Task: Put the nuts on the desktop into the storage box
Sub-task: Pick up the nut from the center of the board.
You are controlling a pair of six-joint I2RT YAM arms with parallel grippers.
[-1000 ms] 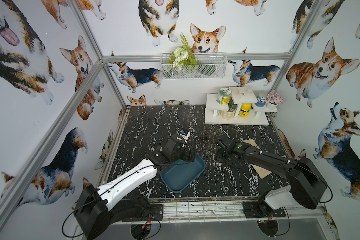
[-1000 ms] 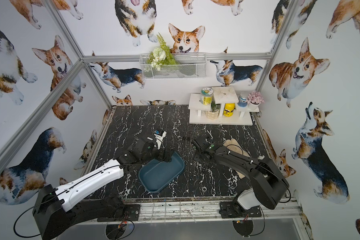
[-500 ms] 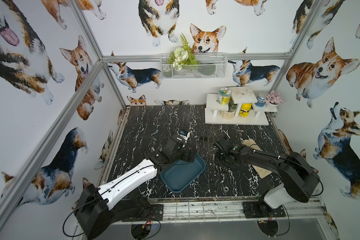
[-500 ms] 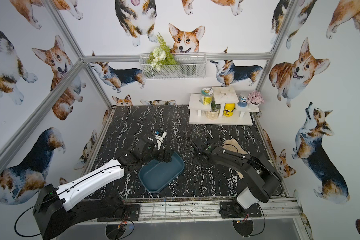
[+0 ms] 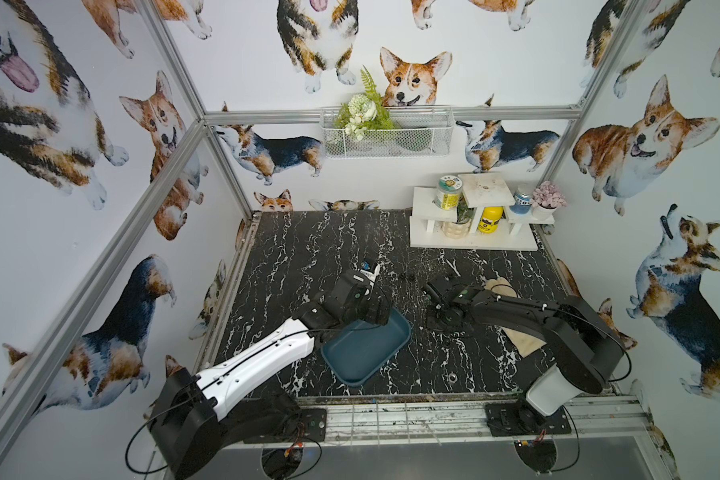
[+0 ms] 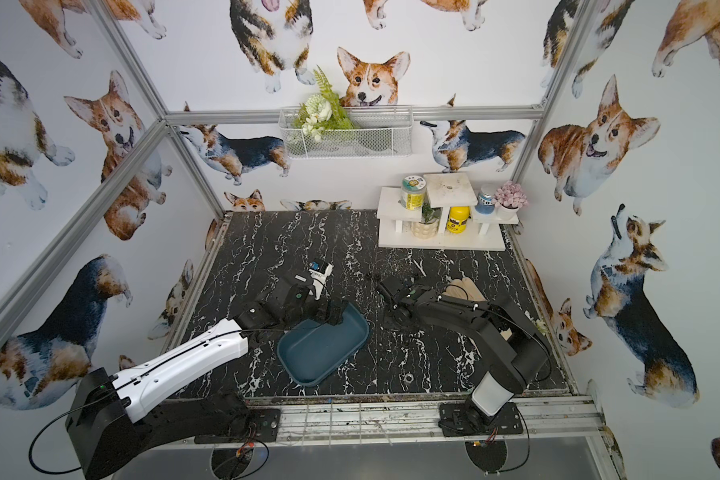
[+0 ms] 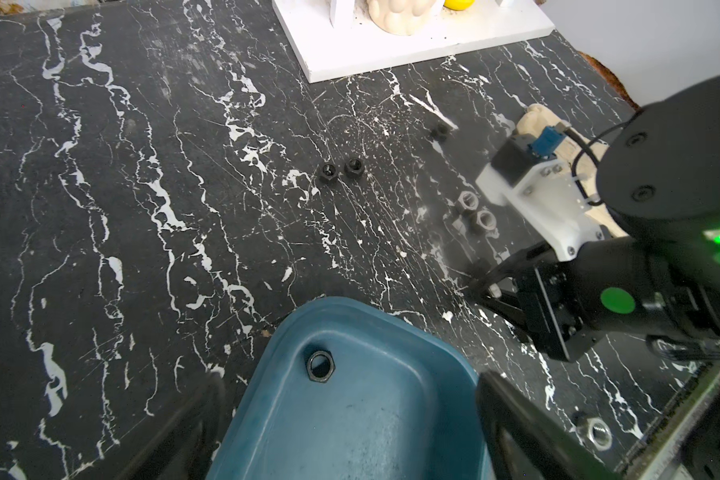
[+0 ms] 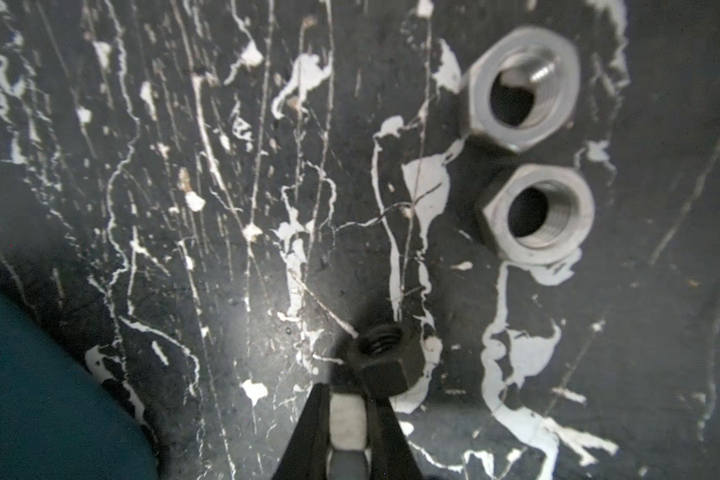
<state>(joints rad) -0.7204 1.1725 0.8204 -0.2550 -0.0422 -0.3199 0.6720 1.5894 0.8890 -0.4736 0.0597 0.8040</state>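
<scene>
The teal storage box [image 5: 366,349] [image 6: 323,347] lies on the black marble desktop [image 5: 308,257] with one black nut [image 7: 320,365] inside. My left gripper [image 7: 350,424] hovers open over the box's far end, nothing between its fingers. Down on the desktop to the right of the box, my right gripper [image 8: 348,390] [image 5: 435,320] is shut on a black nut [image 8: 381,361] at its tips. Two silver nuts [image 8: 520,89] [image 8: 537,214] lie just beyond it. A pair of black nuts [image 7: 328,172] [image 7: 354,167] lies further back, and a single black nut [image 7: 438,131] lies apart to their right.
A silver nut [image 5: 452,377] [image 7: 595,432] lies near the front edge. The white stepped shelf [image 5: 474,243] with jars and pots stands at the back right. A beige cloth-like object [image 5: 499,286] lies behind the right arm. A wire basket [image 5: 387,137] hangs on the back wall.
The right gripper's jaws have closed from partly open to shut at the black nut, and the right arm has shifted slightly. The left arm has not moved.
</scene>
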